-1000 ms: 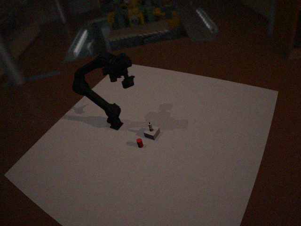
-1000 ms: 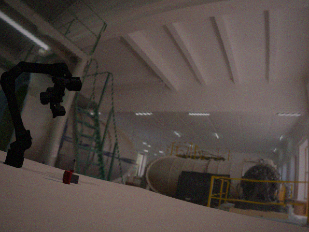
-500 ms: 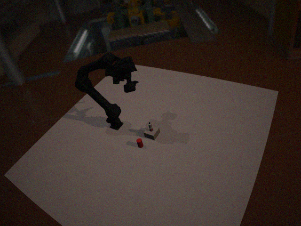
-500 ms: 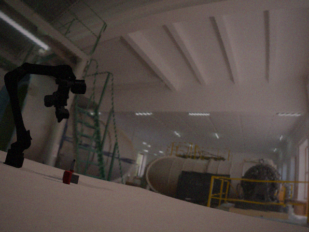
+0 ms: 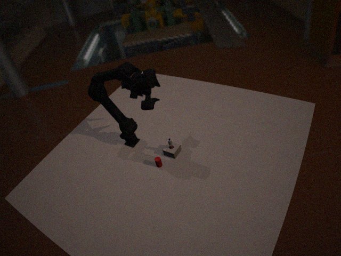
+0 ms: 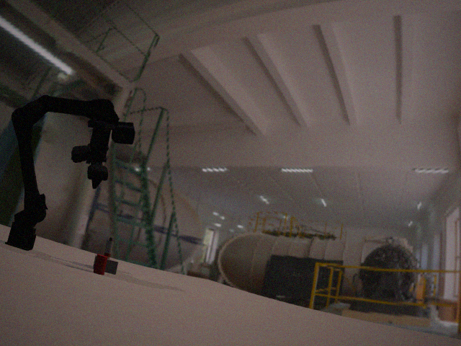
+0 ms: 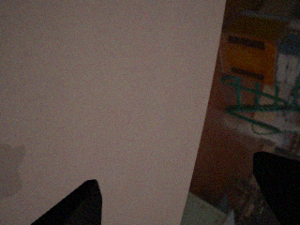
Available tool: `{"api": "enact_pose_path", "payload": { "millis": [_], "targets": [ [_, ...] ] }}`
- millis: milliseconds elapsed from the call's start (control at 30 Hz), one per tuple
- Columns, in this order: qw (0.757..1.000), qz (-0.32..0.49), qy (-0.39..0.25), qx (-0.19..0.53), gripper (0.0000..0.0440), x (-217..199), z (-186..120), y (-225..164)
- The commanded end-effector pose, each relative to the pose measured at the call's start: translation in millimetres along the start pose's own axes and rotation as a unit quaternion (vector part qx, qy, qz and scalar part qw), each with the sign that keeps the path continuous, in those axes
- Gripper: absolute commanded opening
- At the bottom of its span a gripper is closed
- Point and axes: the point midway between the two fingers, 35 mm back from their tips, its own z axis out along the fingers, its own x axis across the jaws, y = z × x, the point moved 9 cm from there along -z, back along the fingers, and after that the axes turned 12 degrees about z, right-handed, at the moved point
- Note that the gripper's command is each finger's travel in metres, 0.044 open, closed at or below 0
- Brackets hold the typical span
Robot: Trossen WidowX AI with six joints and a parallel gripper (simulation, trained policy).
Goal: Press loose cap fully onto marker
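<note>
While the pincer point(image 5: 151, 102) point(image 6: 96, 182) point(image 7: 177, 177) gapes above, the cap point(image 5: 158, 161) point(image 6: 100, 264) (red) stands below.

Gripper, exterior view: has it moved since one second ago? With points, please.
Yes. The gripper point(image 5: 151, 103) point(image 6: 96, 183) point(image 7: 177, 177) now sits lower and further right in the exterior view, nearer the holder block point(image 5: 172, 154) point(image 6: 112, 267).
</note>
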Motion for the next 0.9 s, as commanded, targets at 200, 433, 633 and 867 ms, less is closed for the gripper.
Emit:
{"api": "enact_pose_path", "payload": {
  "millis": [200, 433, 633, 867],
  "targets": [
    [0.998, 0.042, 0.031, 0.017, 0.0318, 15, -3, -15],
    [0.996, 0.071, 0.051, 0.028, 0.0318, 26, -6, -25],
    [0.992, 0.096, 0.068, 0.037, 0.0318, 36, -8, -32],
    [0.987, 0.124, 0.088, 0.045, 0.0318, 47, -12, -41]
  ]
}}
